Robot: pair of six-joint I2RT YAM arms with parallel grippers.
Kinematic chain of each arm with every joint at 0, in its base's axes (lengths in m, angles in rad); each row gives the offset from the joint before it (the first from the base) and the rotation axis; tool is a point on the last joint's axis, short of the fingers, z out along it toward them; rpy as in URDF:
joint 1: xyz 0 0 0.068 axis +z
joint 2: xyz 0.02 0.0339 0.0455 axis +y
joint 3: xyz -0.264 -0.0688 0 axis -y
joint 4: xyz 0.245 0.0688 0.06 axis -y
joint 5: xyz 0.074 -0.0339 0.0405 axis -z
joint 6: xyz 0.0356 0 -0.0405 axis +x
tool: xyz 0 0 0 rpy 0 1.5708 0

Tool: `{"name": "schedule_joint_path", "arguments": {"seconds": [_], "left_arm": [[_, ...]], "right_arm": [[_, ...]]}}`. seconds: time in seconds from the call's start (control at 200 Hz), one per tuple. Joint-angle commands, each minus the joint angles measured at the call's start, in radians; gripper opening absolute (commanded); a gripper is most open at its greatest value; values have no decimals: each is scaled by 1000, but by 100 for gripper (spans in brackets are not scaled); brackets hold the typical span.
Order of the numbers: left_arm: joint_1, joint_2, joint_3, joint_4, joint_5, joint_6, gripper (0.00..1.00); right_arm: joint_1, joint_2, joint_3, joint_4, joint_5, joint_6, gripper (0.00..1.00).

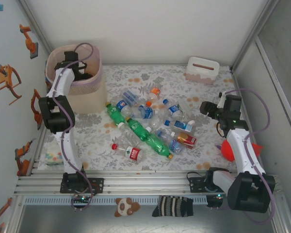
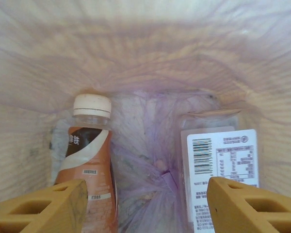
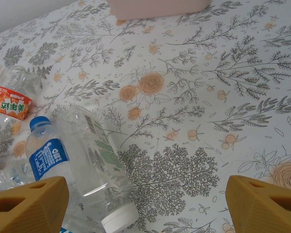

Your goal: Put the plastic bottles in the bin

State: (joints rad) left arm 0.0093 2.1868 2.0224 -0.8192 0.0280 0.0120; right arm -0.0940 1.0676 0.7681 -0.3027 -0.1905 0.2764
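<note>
- Reaching down inside the tall beige perforated bin (image 1: 89, 99) at 10 o'clock on the floral-patterned table (image 1: 136, 73), the left gripper (image 2: 145, 206) has its fingers apart and empty; a brown-labelled white-capped bottle (image 2: 87, 160) and a clear white-labelled bottle (image 2: 222, 160) lie inside.
- A drop-off seems the step in hand; the heap of clear and green plastic bottles (image 1: 148, 135) waits mid-table.
- Next, the right gripper (image 3: 145, 204), fingers apart at the heap's 3 o'clock, would need to close on one bottle.
- White walls enclose the table; a white slotted box (image 1: 202, 69) sits at 1 o'clock.
</note>
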Motion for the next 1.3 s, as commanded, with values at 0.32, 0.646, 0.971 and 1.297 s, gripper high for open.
{"name": "schedule_joint_path", "arguments": {"seconds": [0.32, 0.646, 0.971, 1.297], "left_arm": [[6, -203, 213, -137, 88, -60, 65], [4, -429, 129, -119, 182, -217, 67], [-4, -752, -293, 46, 335, -539, 66], [-80, -1036, -653, 2, 299, -786, 66]], "right_arm": [[6, -35, 25, -2, -9, -7, 83], [7, -36, 17, 11, -23, 0, 83], [6, -22, 14, 31, -48, 16, 83], [7, -7, 1, 52, -78, 36, 83]]}}
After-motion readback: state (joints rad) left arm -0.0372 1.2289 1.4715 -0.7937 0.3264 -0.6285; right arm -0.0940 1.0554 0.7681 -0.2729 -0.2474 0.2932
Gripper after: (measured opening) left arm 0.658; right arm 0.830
